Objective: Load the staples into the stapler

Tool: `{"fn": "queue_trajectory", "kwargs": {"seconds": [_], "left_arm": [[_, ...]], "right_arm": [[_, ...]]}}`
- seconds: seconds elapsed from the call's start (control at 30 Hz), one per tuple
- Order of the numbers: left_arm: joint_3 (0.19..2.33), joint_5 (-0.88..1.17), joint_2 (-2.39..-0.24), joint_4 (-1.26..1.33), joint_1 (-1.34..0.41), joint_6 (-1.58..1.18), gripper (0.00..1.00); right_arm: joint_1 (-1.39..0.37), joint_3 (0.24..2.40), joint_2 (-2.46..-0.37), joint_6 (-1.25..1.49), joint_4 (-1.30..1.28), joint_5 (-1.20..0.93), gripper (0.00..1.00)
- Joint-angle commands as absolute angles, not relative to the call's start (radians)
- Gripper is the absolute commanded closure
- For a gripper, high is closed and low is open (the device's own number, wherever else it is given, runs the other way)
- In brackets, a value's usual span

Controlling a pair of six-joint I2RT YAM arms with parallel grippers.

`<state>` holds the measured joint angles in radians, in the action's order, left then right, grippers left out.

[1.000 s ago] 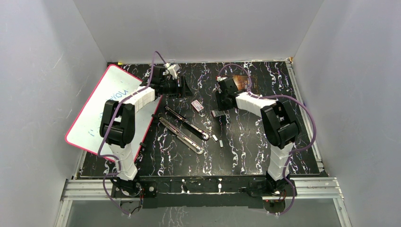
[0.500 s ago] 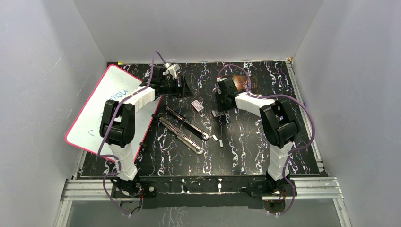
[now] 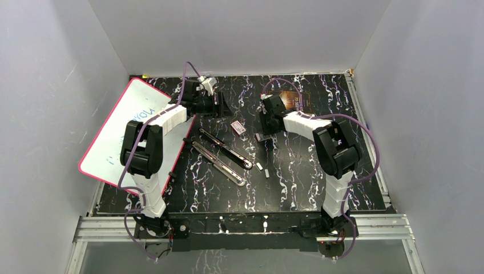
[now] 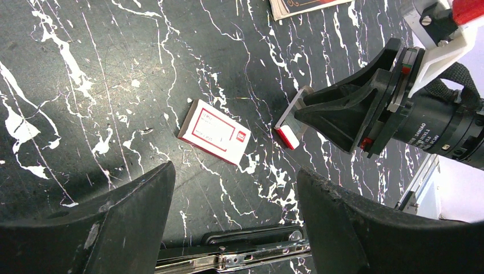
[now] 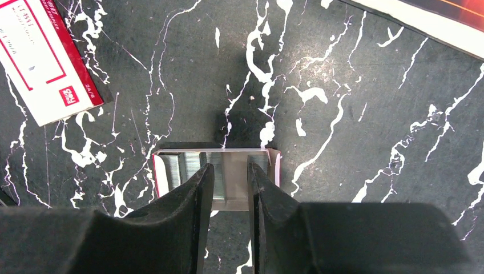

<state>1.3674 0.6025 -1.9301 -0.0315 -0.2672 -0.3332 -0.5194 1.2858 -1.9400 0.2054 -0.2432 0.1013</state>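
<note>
Plain pale grey walls (image 3: 240,34) close in the back and both sides. The worktop (image 3: 297,182) is black with white marble-like veins, evenly lit. A silvery metal rail (image 3: 245,225) runs along its near edge.

The right gripper (image 5: 229,171) hangs over the open staple tray (image 5: 274,165). The tray walls flank both fingers, and staples (image 5: 180,168) crowd both of them. Ahead lies bare tabletop (image 5: 319,74), with the red-and-white box (image 5: 45,63) ahead-left and a booklet (image 5: 439,17) ahead-right.
</note>
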Motion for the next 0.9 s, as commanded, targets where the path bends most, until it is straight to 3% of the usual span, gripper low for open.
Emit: {"fn": "queue_trajectory", "kwargs": {"seconds": [0.0,0.23,0.87], "left_arm": [[1.371,0.625,-1.858,-0.038,-0.26,-0.33,0.24],[1.371,0.626,-1.858,-0.038,-0.259,-0.331,0.24],[1.372,0.625,-1.858,-0.038,-0.257,-0.331,0.24]], "right_arm": [[-0.523,1.33,-1.963,0.193,-0.262,0.107,0.64],[-0.526,1.33,-1.969,0.192,-0.268,0.111,0.69],[-0.528,1.337,-1.958,0.187,-0.264,0.097,1.0]]}}
